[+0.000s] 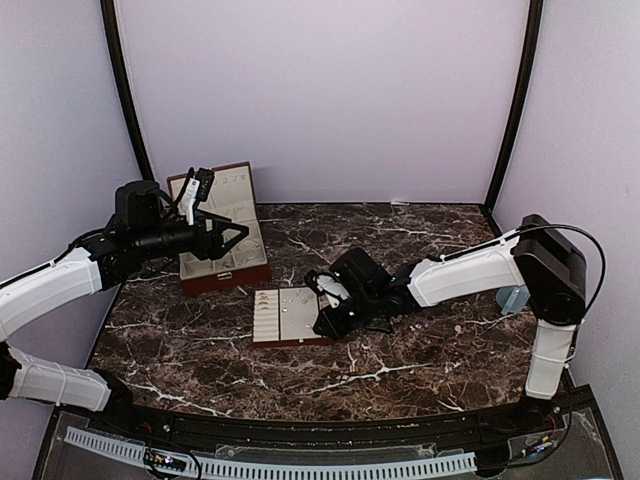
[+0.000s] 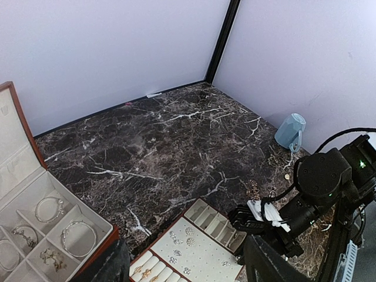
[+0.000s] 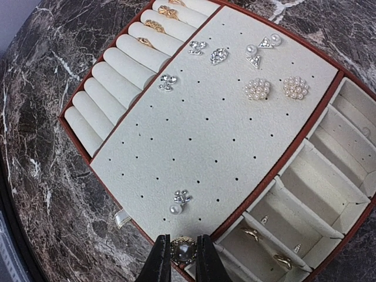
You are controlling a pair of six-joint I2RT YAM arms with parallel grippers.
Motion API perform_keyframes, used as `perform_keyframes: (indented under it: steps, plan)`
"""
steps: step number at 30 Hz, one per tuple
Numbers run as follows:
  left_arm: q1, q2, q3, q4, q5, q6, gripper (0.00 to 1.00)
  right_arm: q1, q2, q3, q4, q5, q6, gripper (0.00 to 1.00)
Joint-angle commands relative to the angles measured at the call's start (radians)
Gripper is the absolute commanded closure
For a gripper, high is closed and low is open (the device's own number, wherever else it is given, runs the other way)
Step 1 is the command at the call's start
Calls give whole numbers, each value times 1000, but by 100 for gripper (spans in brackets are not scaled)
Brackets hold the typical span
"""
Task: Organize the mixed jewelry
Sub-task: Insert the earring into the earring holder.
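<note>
The cream slotted tray [image 3: 194,135] [image 1: 268,322] lies mid-table. It holds mixed jewelry: pearl clusters [image 3: 257,89], silvery studs [image 3: 197,47], a pearl-drop stud [image 3: 180,201], gold rings in the roll slots [image 3: 154,25] and in the side compartments [image 3: 251,234]. Low over the tray's near corner, my right gripper [image 3: 184,261] [image 1: 324,322] is shut on a round gold-rimmed stud with a grey stone [image 3: 184,251]. My left gripper [image 1: 236,237] [image 2: 188,275] hangs open and empty above the reddish-brown box [image 1: 222,270], which holds silvery bangles [image 2: 79,235].
A loose gold chain pile [image 2: 252,189] and small pieces [image 2: 286,176] lie on the marble right of the tray, near the right arm. A pale blue cup [image 2: 291,130] [image 1: 512,297] lies at the far right by the wall. The box's lid [image 1: 222,183] stands upright.
</note>
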Motion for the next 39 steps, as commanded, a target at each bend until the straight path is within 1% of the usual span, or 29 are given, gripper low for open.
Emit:
perform_keyframes:
  steps: [1, 12, 39]
  plan:
    - [3, -30, 16, -5, -1, 9, 30, 11, 18, 21, -2, 25, -11, 92]
    - [3, -31, 15, -4, -1, 9, 30, 14, 17, 19, -10, 73, -12, 92]
    - [3, -25, 13, 1, 9, 3, 30, 15, -7, -8, 49, 107, 2, 92]
